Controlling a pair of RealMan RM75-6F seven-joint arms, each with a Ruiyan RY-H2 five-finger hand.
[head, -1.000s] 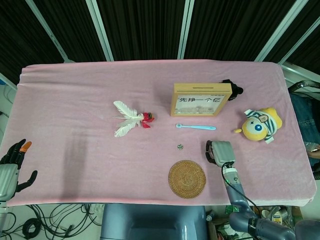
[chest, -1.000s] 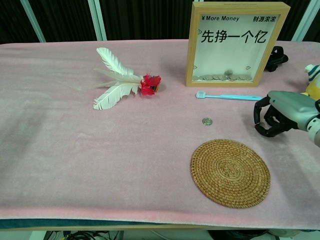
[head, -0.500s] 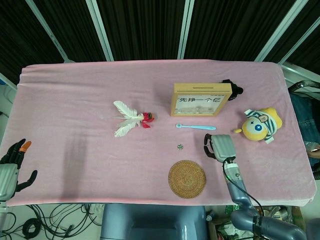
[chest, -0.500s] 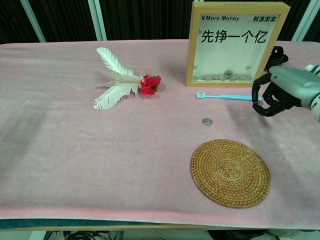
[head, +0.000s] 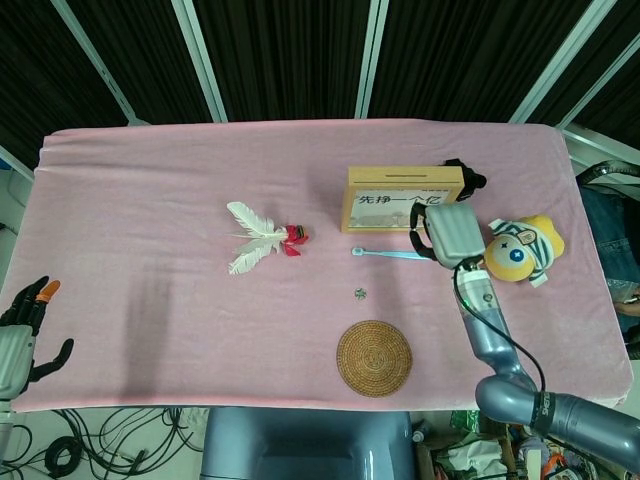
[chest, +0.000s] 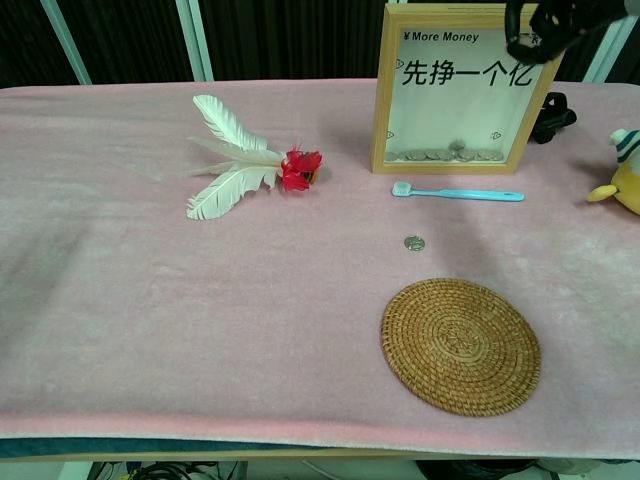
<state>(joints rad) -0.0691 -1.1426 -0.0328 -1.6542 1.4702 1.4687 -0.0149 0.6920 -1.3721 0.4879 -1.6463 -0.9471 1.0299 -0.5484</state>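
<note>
My right hand (head: 447, 232) hangs raised in the air above the right end of the blue toothbrush (head: 385, 254), in front of the wooden coin frame (head: 403, 198). Its fingers are curled in with a coin between their tips. In the chest view the right hand (chest: 548, 22) shows only at the top edge, before the frame (chest: 468, 88). The toothbrush (chest: 458, 193) lies flat below the frame, and a coin (chest: 414, 243) sits just nearer on the pink cloth. My left hand (head: 22, 330) stays off the table's left corner, fingers spread and empty.
A round woven coaster (chest: 460, 345) lies near the front edge. White feathers with a red tip (chest: 240, 157) lie at centre left. A yellow plush toy (head: 522, 249) sits right of the hand, and a black object (head: 465, 176) lies behind the frame.
My right hand has risen from beside the coaster and moved away from me, now up in front of the frame. Nothing on the table has shifted. The left hand stays put.
</note>
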